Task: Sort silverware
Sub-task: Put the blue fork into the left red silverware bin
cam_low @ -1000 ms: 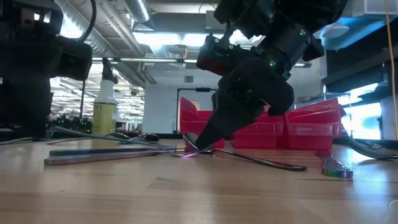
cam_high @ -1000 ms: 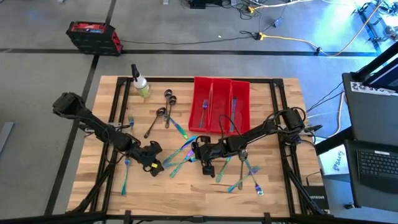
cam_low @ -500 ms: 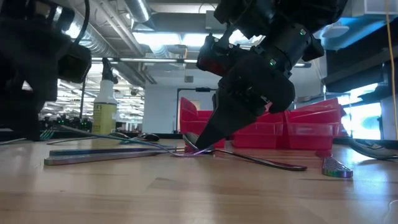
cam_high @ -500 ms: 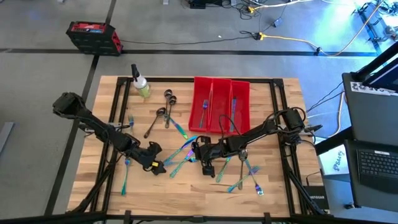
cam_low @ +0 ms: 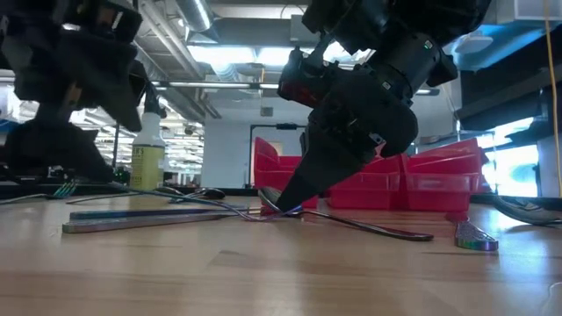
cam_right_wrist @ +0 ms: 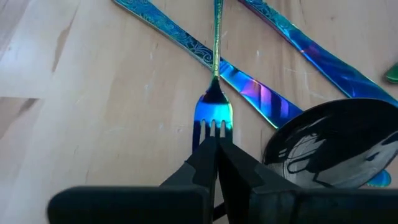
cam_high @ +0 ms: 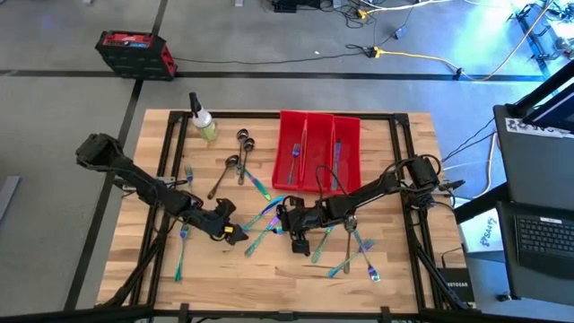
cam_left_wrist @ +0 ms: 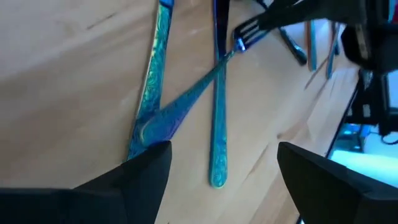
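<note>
Iridescent silverware lies scattered mid-table (cam_high: 267, 215), with more pieces at the near right (cam_high: 359, 256) and near left (cam_high: 182, 242). One fork (cam_left_wrist: 199, 81) crosses a long, thin blue handle (cam_left_wrist: 217, 124). My right gripper (cam_right_wrist: 216, 149) is shut at the fork's tine end, its tip down on the table (cam_low: 279, 209). My left gripper (cam_left_wrist: 227, 171) stands open just above the wood. The fork's handle end is by one finger and the long handle's end lies between the two. I cannot tell whether the left gripper touches either piece. My right gripper pinches the tips of the fork's tines (cam_right_wrist: 213, 129) between its two shut fingertips. The fingers slant down from the table's right and lie along the fork. The fork is tilted, its handle (cam_right_wrist: 217, 37) rising across another blue piece on the table.
Three red bins (cam_high: 318, 152) stand at the far middle, with a few pieces inside. A spray bottle (cam_high: 203, 121) is at the far left and dark spoons (cam_high: 240, 154) lie beside it. A dark spoon bowl (cam_right_wrist: 336, 146) lies close by the right gripper.
My left gripper has edged toward the pile in the middle and rolled about its own axis. My right gripper and the fork have kept still.
</note>
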Available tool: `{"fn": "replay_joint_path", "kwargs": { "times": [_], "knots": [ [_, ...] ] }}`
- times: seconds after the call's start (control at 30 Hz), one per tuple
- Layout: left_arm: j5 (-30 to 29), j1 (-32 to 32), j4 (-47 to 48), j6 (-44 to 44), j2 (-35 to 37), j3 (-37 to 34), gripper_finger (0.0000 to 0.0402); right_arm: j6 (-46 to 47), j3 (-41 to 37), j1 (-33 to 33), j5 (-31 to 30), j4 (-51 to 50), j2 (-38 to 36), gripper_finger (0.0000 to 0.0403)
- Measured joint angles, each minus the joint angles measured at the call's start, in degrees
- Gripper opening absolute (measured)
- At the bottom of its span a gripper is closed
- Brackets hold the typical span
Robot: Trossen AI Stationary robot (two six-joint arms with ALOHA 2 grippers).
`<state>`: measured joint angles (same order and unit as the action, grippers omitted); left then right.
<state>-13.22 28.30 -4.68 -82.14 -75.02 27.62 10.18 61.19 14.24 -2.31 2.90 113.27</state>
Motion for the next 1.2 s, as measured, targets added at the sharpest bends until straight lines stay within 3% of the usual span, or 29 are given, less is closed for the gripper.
{"fn": "replay_joint_path", "kwargs": {
  "times": [0.4,1.2],
  "knots": [
    [-0.1,0.5,-2.9,-1.4,0.0,0.0,0.0281,-0.7,-0.8,0.0,0.7,-0.6,0.3,0.0000],
    [-8.7,-4.4,-4.3,-3.3,0.0,0.0,0.0281,-1.7,-0.9,0.0,1.4,0.0,0.3,0.0000]
  ]
}}
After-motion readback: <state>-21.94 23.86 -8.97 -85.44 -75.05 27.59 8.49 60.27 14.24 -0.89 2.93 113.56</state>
